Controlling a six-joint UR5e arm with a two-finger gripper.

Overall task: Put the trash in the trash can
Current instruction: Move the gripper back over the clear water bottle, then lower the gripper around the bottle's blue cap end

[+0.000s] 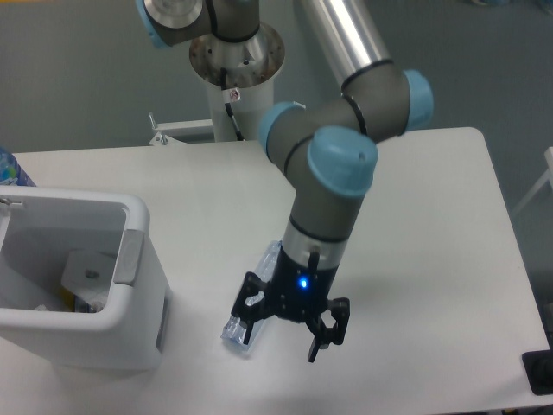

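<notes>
A crushed clear bluish plastic bottle (236, 329) lies on the white table (415, 216), just right of the trash can. My gripper (281, 344) hangs open high over the bottle's near end. One fingertip shows at the bottle's lower tip and the other is off to its right. The wrist hides the bottle's middle, and a short stretch of it (267, 258) shows behind the wrist. The trash can (131, 210) is a boxy white bin with a grey tab on its right rim. A white flat sheet (86, 270) lies inside it.
A blue-topped object (7, 169) peeks in at the left edge behind the bin. Metal brackets (158, 131) stand at the table's far edge near the robot base (233, 56). A black item (540, 372) sits at the front right corner.
</notes>
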